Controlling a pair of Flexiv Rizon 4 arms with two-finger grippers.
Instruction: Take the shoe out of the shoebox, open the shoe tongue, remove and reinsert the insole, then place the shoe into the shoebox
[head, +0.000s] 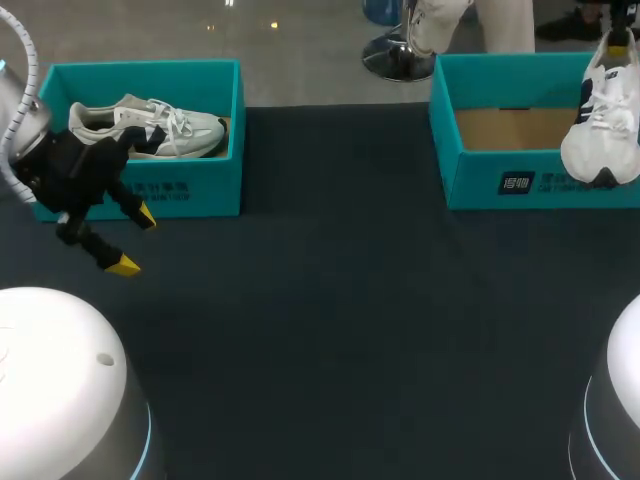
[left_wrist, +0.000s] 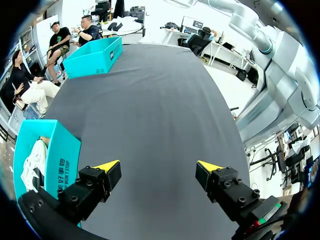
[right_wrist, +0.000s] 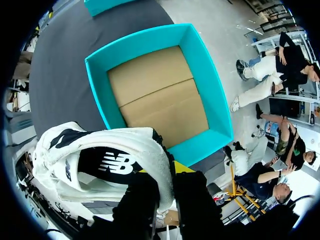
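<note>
**Right gripper holds a shoe over its box; left gripper open and idle**

Over at the table's (head: 320, 300) far left corner, a teal box (head: 140, 190) holds a pale shoe (head: 150, 128) lying on its side, toe pointing toward the table's middle. Just in front of that box, by the left edge, hangs the left gripper (head: 134, 240). Its yellow-tipped fingers are spread wide apart, and the left wrist view shows only dark table cloth between them (left_wrist: 158, 166); they touch nothing. In that view the box wall (left_wrist: 62, 165) stands just beside one finger.

Toward the far right corner sits a second teal box (head: 480, 170). Its brown cardboard floor (right_wrist: 155, 95) is bare. The right gripper (head: 618, 38) is above this box, clamped on a white shoe (head: 600, 130) that hangs toe-down, its toe lying across the box's front wall near the right edge in the head view. From the right wrist, the gripper (right_wrist: 167, 192) pinches the shoe's (right_wrist: 100, 160) padded heel collar, one finger inside the opening and one outside, with the open box (right_wrist: 95, 80) ahead of it.
</note>
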